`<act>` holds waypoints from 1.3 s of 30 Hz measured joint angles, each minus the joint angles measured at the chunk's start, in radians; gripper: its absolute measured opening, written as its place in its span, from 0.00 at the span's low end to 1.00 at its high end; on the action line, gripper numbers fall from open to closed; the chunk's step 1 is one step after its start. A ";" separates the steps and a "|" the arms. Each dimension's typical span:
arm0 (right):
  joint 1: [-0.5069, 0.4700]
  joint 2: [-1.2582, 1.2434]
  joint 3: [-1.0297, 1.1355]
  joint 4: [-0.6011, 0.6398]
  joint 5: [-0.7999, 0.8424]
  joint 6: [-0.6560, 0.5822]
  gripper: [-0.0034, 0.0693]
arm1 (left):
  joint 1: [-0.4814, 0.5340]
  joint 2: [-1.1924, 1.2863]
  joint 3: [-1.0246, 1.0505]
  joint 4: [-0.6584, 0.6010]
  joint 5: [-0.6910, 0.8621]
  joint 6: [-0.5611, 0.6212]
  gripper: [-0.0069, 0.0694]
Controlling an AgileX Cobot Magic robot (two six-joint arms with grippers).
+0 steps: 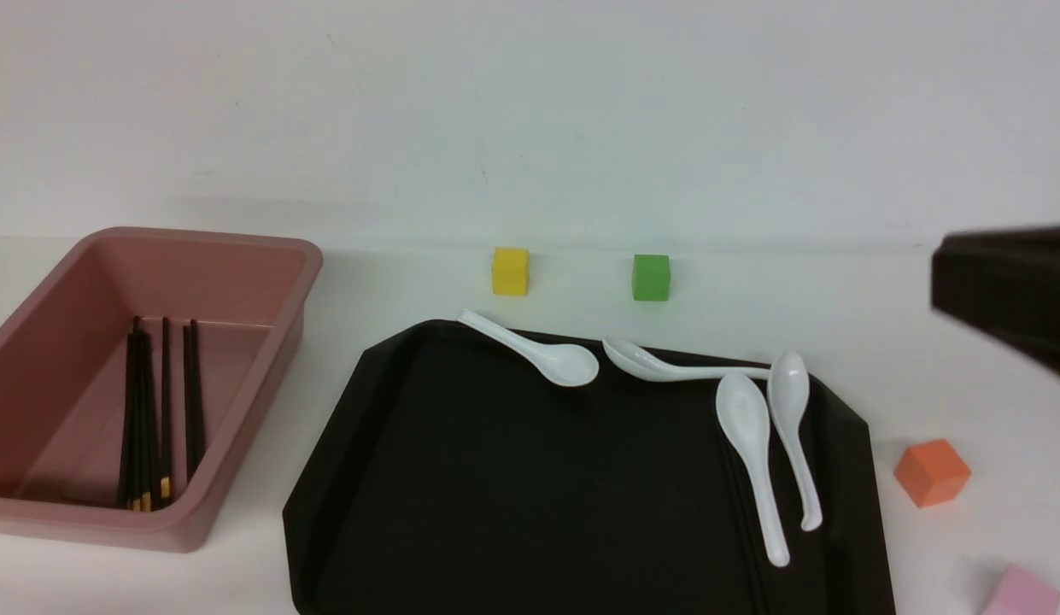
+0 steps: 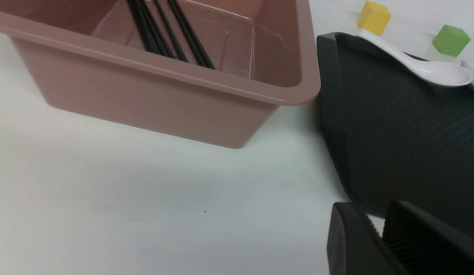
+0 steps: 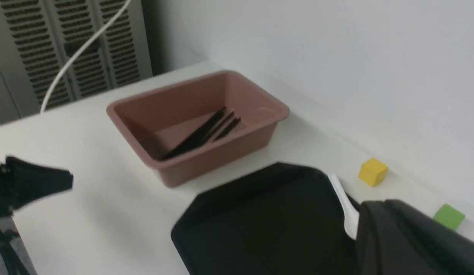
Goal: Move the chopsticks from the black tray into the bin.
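The left gripper is slightly open; ahead of it stands the deep, dusty-pink plastic bin, its rolled rim smooth and corners rounded. Several thin black chopsticks with yellow-gold ends lie inside. The right gripper is closed, raised above table level. On its inward side, more black sticks lie in the glossy black tray, partly covered by a glazed white spoon. Yellow and green blocks sit beyond the tray from both grippers.
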State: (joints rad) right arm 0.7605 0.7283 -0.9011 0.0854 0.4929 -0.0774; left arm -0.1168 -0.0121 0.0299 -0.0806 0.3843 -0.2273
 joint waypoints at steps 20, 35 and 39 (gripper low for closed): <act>-0.654 -0.663 0.778 0.025 -0.209 0.000 0.10 | 0.000 0.000 0.000 0.000 0.000 0.000 0.29; -0.751 -0.738 0.921 -0.028 -0.133 0.000 0.11 | 0.000 0.000 0.000 0.000 0.000 0.000 0.30; -0.751 -0.738 0.920 -0.034 -0.128 0.000 0.12 | 0.000 0.000 0.000 0.000 0.000 0.000 0.31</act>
State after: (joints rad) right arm 0.0096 -0.0100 0.0188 0.0511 0.3645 -0.0774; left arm -0.1168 -0.0121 0.0299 -0.0806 0.3843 -0.2273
